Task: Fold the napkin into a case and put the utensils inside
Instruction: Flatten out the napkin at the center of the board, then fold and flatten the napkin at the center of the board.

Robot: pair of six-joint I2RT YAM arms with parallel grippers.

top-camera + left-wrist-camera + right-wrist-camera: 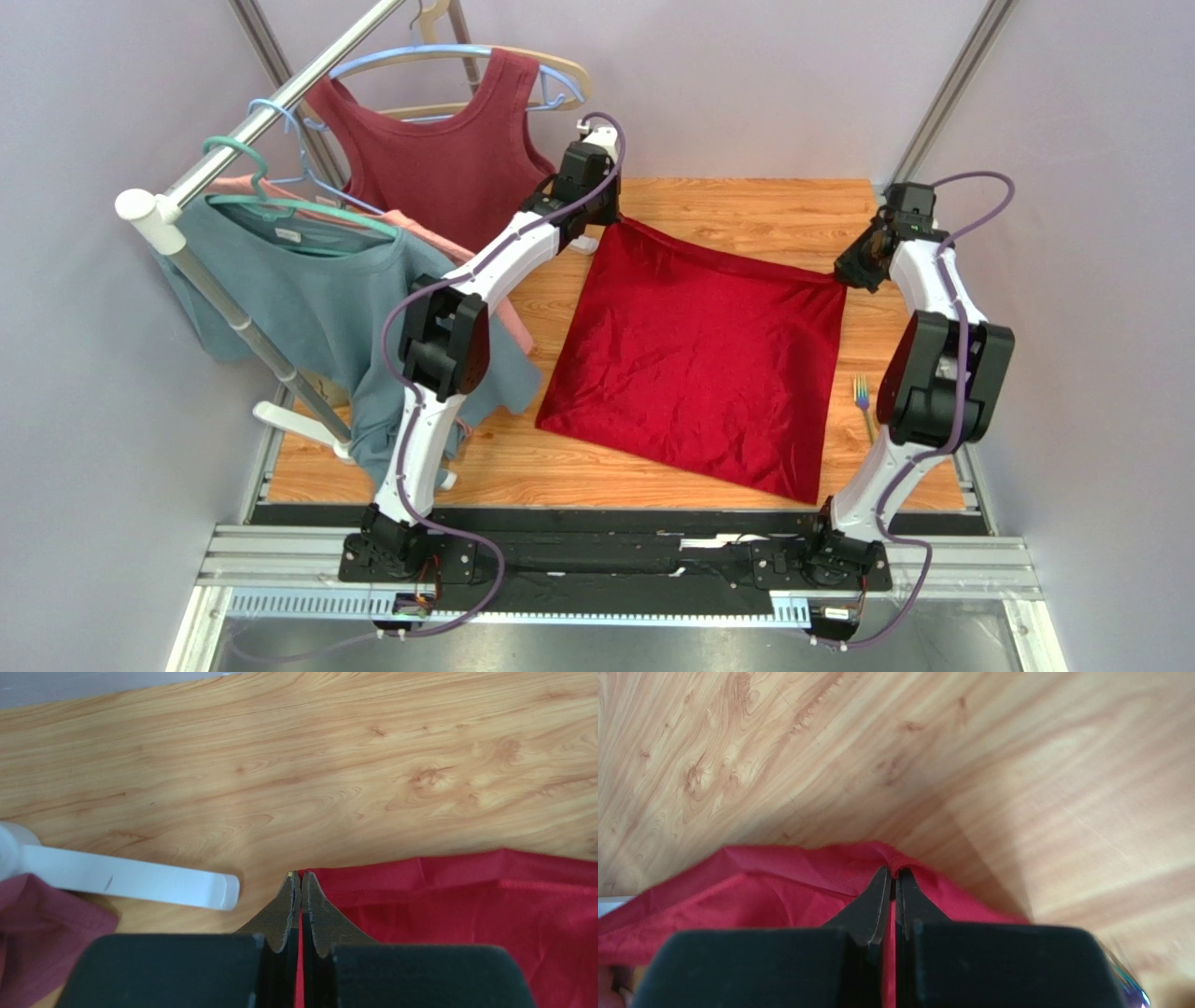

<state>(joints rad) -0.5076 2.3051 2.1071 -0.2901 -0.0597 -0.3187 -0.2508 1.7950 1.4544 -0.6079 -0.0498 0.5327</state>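
The right arm (943,375) hides most of the utensils (859,394).

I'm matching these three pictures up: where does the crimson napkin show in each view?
Top external: bright crimson thin cloth napkin spread mid-table between both arms.
Left wrist: napkin lower right, corner in the left pincer.
Right wrist: napkin lower left, corner in the right pincer.
Shared landmark: light wooden tabletop.

Maroon top (442,161): hangs from a hanger (463,63), just left of the left pincer (612,224).
Teal shirt (302,301): on the rail (267,119), well left of it.
White rack foot (133,878): flat on the wooden table (316,756), near the tips' left.
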